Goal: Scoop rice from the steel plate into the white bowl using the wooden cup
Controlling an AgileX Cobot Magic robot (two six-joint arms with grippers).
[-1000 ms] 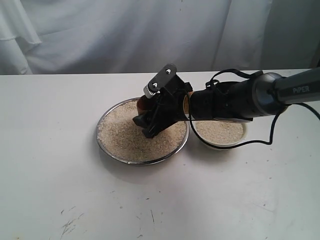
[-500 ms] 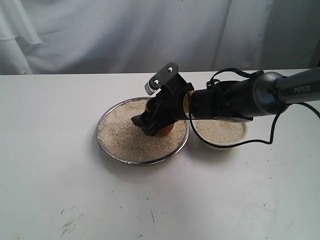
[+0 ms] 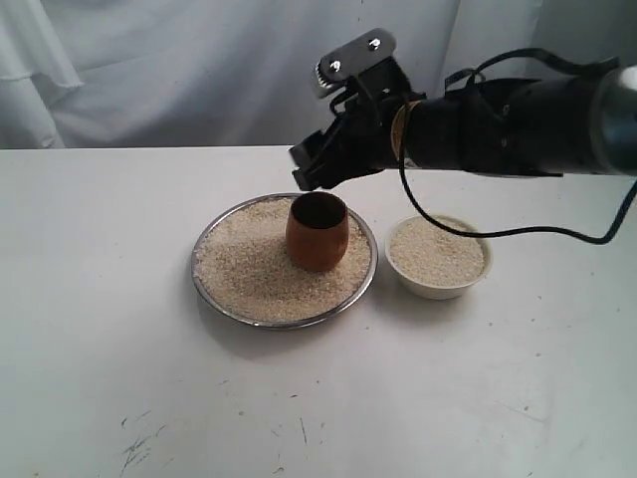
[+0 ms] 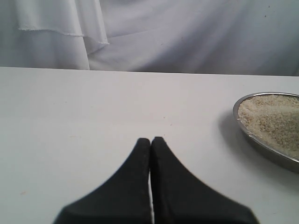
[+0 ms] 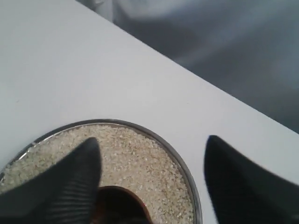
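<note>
Wooden cup (image 3: 318, 234) stands in rice (image 3: 244, 269) on steel plate (image 3: 287, 324), white bowl (image 3: 438, 289) alongside; right tool (image 3: 307, 171) above, wide and empty; left tool (image 4: 150, 140) closed.

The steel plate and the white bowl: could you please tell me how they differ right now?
The steel plate is wide, shallow, shiny metal; the white bowl is smaller, deeper and cream-white. The steel plate has the wooden cup standing upright in its rice; the white bowl holds rice alone. Both hold rice and sit side by side.

Open table (image 3: 100, 299) lies left of the steel plate (image 3: 196, 271); the white bowl (image 3: 438, 291), seemingly almost touching, blocks its right side.
</note>
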